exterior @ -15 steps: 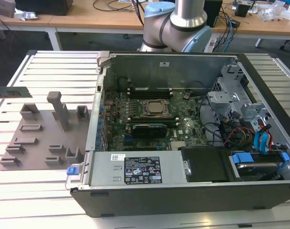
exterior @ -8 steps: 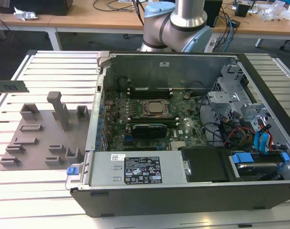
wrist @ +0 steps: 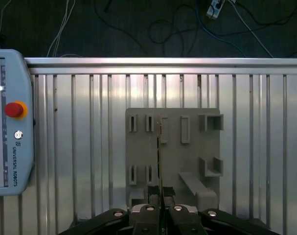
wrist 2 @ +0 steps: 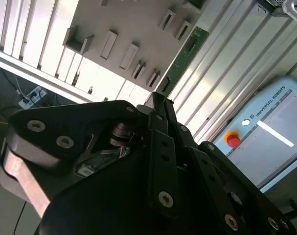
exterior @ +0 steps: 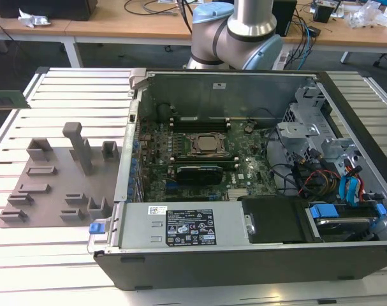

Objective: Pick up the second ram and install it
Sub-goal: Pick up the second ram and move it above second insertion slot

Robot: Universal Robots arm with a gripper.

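Holding the second ram (wrist 2: pixel 185 58) near its middle, your gripper (wrist: pixel 160 192) has its dark fingers pinched shut on the thin green board, which juts out past the fingertips (dark chips show on its face in the second wrist view). In the first wrist view you see it edge-on, as a fine dark line. Below it, well apart, lies the grey tray (wrist: pixel 175 156) with its slotted blocks. My reading is that the pick-up is done and the install is not, because the stick hangs over the tray, not over the computer. Seating it would call for the board's long edge lined up square with a free slot near the CPU socket (exterior: pixel 206 145), then a straight press, so the grip must not let the stick tilt. The tray rests on a table (wrist: pixel 79 147) of ribbed aluminium slats, bright with glare. A pale teach pendant (wrist: pixel 9 122) with a red stop button (wrist: pixel 13 108) lies on the slats off to one side of the tray. In the exterior view the open computer case (exterior: pixel 276 261) sits on the same table to the exterior view's right of the tray, motherboard facing up, with the arm (exterior: pixel 238 35) rising behind it. Beyond the table edge is a dark, cable-strewn floor (wrist: pixel 114 29), and farther off stand wooden desks (exterior: pixel 116 22).
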